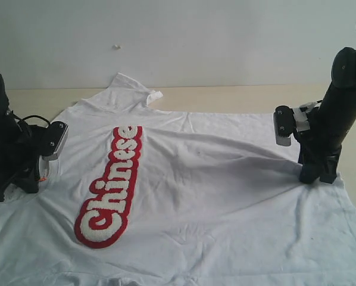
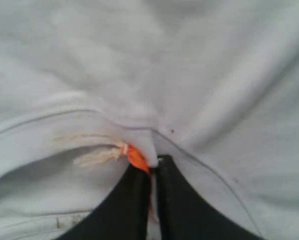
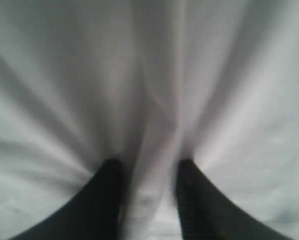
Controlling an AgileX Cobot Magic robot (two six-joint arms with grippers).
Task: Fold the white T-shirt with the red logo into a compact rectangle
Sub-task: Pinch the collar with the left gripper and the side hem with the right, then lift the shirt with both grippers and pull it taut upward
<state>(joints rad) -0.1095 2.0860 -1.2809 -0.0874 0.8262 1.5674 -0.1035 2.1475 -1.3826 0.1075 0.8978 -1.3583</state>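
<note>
The white T-shirt [image 1: 214,190] lies spread flat, front up, with the red logo [image 1: 112,187] running across the chest on its left half. My left gripper [image 1: 35,179] is down at the neck edge. In the left wrist view the left gripper [image 2: 153,162] is shut on the collar hem, right beside the orange neck tag [image 2: 137,157]. My right gripper [image 1: 318,176] presses onto the shirt's right edge, and creases run toward it. In the right wrist view the right gripper [image 3: 149,167] is open, its fingers [image 3: 109,180] apart with a raised ridge of white cloth between them.
The shirt covers most of the beige table [image 1: 225,98]. One sleeve [image 1: 130,86] points toward the white wall at the back. The shirt's near edge runs off the bottom of the exterior view.
</note>
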